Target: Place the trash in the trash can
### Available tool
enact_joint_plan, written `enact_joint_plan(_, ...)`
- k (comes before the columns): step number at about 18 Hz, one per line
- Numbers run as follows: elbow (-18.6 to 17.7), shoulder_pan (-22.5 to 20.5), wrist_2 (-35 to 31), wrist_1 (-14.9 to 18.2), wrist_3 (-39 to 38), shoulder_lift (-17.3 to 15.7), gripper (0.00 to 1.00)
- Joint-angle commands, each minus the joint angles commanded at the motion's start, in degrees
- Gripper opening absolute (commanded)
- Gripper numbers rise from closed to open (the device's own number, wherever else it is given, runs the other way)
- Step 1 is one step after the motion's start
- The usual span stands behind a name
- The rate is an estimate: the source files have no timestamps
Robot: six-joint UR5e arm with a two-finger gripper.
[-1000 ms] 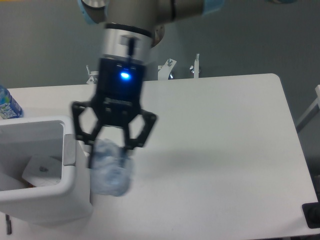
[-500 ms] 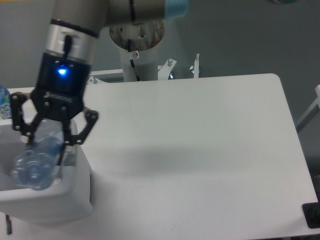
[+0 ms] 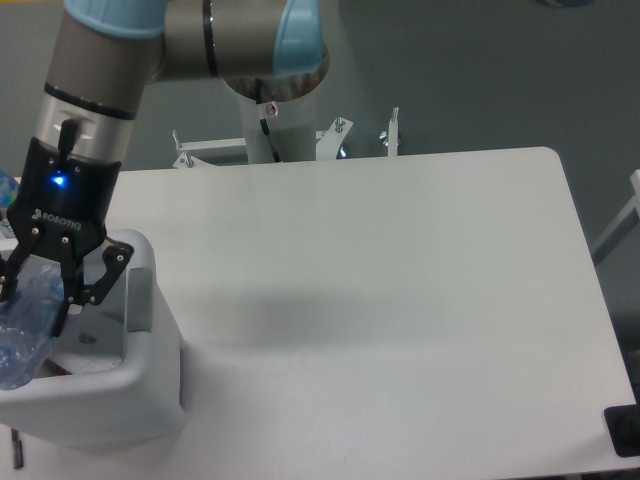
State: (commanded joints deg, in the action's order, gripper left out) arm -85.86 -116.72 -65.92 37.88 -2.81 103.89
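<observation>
Here, from the fixed camera: jaws [image 3: 35, 300] clamped on the crushed bottle [image 3: 22, 330], hanging over the open mouth of the trash can [image 3: 150, 400] at the surface's [image 3: 400, 300] near left corner. Bottle clear and crumpled, tilted, its lower end reaching down inside the rim at the far left edge of view. Something pale and flat lying inside the can, too blurred to name. A sliver of another bottle with a deep-blue label [image 3: 6, 192] just behind the can at the left edge, partly hidden by the arm.

Step in hand, judged from this: the drop. Next move calls for parting the jaws so the bottle falls inside, then lifting clear of the rim without catching it.

Against half a second earlier: arm shifted further left and slightly lower, bottle carried from above the can's near wall to well over the opening. Against one second earlier: bottle carried from beside the can's outer right wall, above the surface, across to the opening.
</observation>
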Motion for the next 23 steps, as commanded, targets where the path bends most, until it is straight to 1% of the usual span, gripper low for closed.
enact_joint_plan(1, -0.35, 0.17, 0.0, 0.0, 0.0, 0.0, 0.57)
enact_joint_plan(2, -0.44, 0.18, 0.09, 0.0, 0.09, 0.09, 0.62)
enact_joint_plan(4, -0.36, 0.18, 0.09, 0.0, 0.35, 0.09, 0.9)
enact_joint_plan(6, -0.44, 0.18, 0.09, 0.0, 0.26, -0.26, 1.0)
enact_joint_plan(8, -0.53, 0.18, 0.09, 0.09, 0.53, -1.58, 1.0)
enact_joint_plan(11, -0.36, -0.53, 0.0, 0.17, 0.53, -2.02, 1.0)
enact_joint_plan(12, -0.44, -1.4, 0.0, 0.18, 0.61, -2.55, 1.0)
enact_joint_plan(14, -0.36, -4.56, 0.09, 0.18, 0.79, -3.16, 1.0)
enact_joint_plan(19, 1.13, -11.5, -0.44, 0.26, 1.67, -3.08, 1.0)
enact_joint_plan(21, 2.18, -14.4, -2.71, 0.7, 2.89, -3.51, 1.0)
enact_joint_plan(22, 2.1, -14.94, -3.94, 1.66, 5.6, -4.21, 1.0)
enact_joint_plan(23, 1.84, -15.46, -4.65, 3.58, 9.71, -4.92, 1.0)
